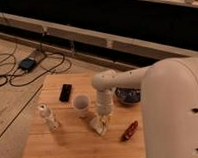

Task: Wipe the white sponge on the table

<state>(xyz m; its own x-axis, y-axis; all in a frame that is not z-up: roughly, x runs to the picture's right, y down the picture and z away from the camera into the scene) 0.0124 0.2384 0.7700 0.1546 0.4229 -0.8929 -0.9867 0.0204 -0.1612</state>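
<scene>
The white sponge lies on the light wooden table, near its middle and just right of the paper cup. My gripper comes down at a slant onto it from the white arm. The gripper is shut on the sponge's upper end, and the sponge's lower part rests on the tabletop. The fingers hide the top of the sponge.
A white paper cup stands close to the left of the gripper. A black phone lies at the back left and a white-capped bottle at the left. A red-brown item and a dark bowl sit to the right. Cables lie on the floor.
</scene>
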